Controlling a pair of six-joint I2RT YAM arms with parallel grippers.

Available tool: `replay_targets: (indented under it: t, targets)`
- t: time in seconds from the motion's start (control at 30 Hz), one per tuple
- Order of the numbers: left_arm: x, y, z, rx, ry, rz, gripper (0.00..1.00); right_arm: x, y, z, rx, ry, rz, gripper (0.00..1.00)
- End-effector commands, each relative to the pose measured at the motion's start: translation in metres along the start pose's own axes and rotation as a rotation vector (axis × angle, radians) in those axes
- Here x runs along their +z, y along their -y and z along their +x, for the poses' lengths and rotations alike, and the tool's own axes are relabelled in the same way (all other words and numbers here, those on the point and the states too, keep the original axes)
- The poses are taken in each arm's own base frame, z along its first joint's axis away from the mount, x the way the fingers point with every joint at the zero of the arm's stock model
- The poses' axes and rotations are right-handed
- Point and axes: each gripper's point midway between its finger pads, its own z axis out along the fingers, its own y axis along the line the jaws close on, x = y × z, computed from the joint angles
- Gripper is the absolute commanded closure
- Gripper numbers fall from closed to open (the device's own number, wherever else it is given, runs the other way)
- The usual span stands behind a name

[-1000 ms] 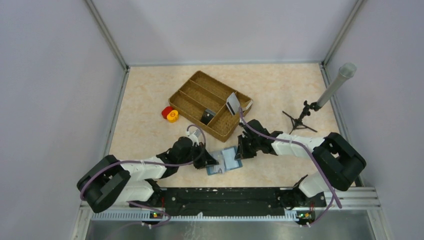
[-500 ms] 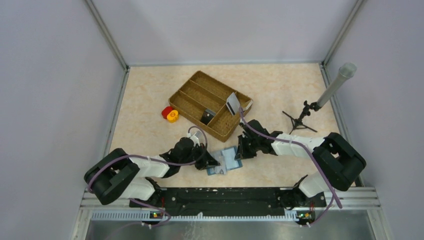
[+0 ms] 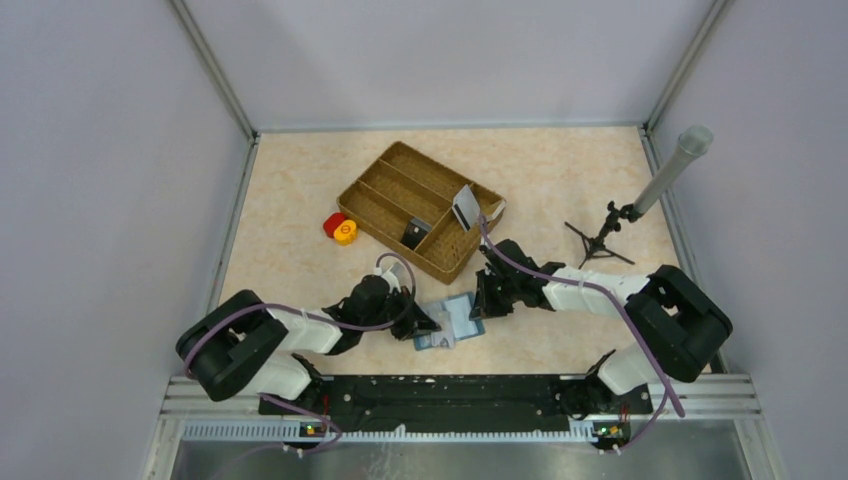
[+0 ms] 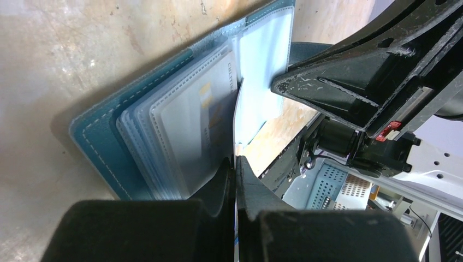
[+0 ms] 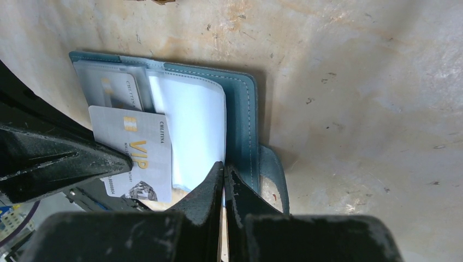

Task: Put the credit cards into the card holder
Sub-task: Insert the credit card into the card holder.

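Note:
The card holder lies open on the table between my two grippers; its teal cover shows in the left wrist view and the right wrist view. My left gripper is shut on a grey-white credit card marked VIP, held edge-on over the pale inner panel. Another card sits in a clear sleeve. My right gripper is shut on the edge of the holder's pale blue inner panel, beside the closing tab.
A brown woven divided tray stands behind the holder with a grey card leaning in it and a dark piece. Red and yellow round pieces lie to its left. A small tripod with a grey tube stands at the right.
My left arm's elbow has swung to the right, toward the holder. Both grippers and the holder stay about where they were.

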Motion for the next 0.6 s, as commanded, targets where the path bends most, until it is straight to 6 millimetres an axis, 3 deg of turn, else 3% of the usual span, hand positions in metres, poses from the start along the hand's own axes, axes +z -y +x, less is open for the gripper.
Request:
replay_targets:
  t: [0.0,0.33,0.57]
  targets:
    - [0.004,-0.006,-0.009,0.021,0.049,-0.004,1.00,0.000,0.028,0.010,-0.008,-0.009,0.130,1.00]
    - [0.008,-0.020,-0.019,0.048,0.112,-0.036,1.00,-0.002,0.025,0.011,0.002,-0.001,0.123,1.00]
    - [0.009,-0.017,-0.028,0.085,0.166,-0.018,1.00,-0.003,0.023,0.013,0.007,-0.001,0.114,1.00]
